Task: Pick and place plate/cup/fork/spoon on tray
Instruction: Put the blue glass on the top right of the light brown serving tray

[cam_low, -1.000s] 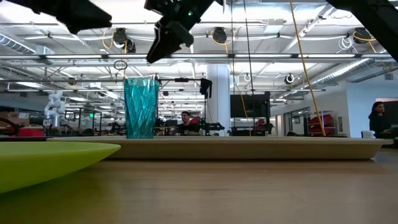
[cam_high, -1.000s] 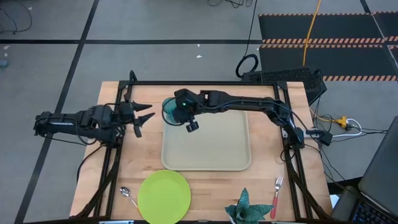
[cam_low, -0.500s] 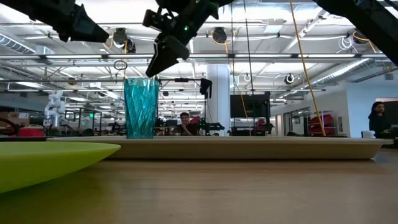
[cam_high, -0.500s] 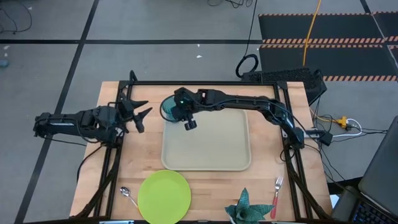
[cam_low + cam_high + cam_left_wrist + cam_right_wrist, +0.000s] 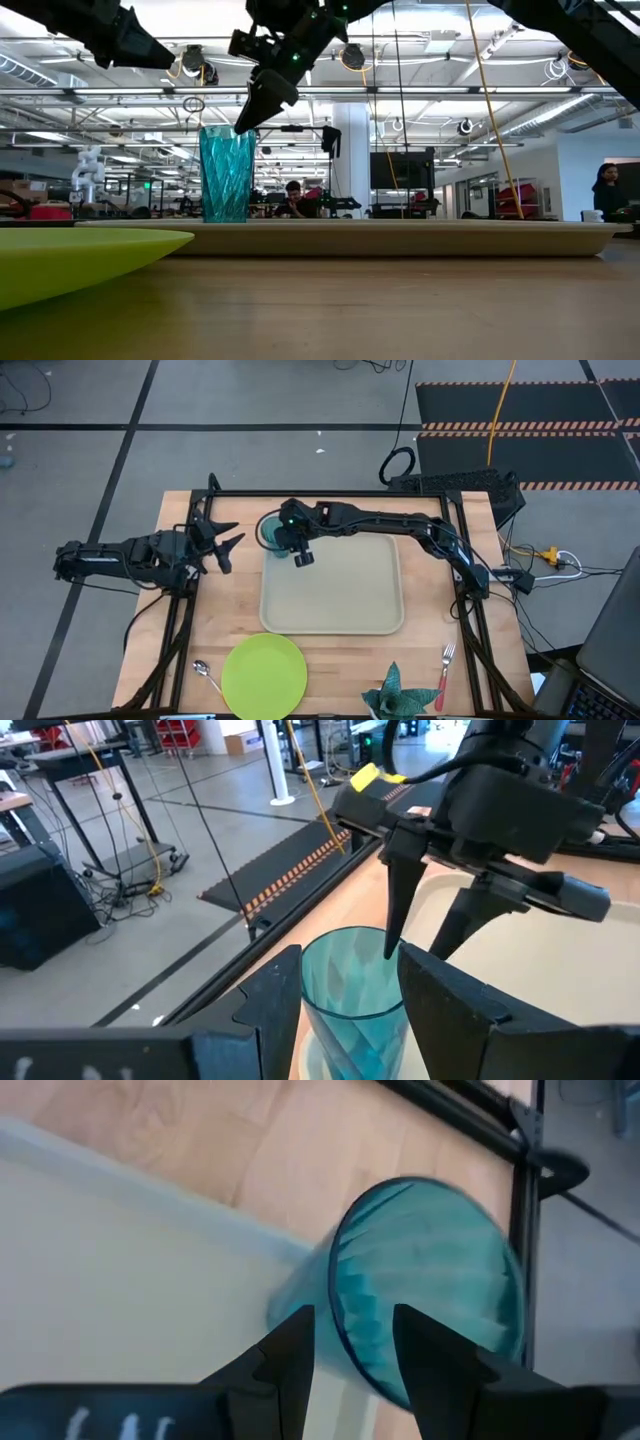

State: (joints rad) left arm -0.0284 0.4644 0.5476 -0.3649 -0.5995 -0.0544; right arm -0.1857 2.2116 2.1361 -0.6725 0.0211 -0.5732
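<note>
While standing upright at the far left corner of the tray (image 5: 335, 588), still has to be placed: the cup (image 5: 270, 532). Hangs just above its rim, the right gripper (image 5: 253, 108), fingers parted a little and gripping nothing, one tip over the mouth of the cup and the other outside it, as seen in the right wrist view. Looks about to grasp. Waits off the left edge of the tray, raised above the table and pointing toward the cup: the left gripper (image 5: 222, 544), fingers partly open and empty.

Remaining, by the look of things, all four items. Lies on the bare table near the front edge, short of the tray: the plate (image 5: 264, 673). Rests just left of it, the spoon (image 5: 205, 675). Sits well to the right near the front right corner, the fork (image 5: 442, 675). Only just begun, then.
</note>
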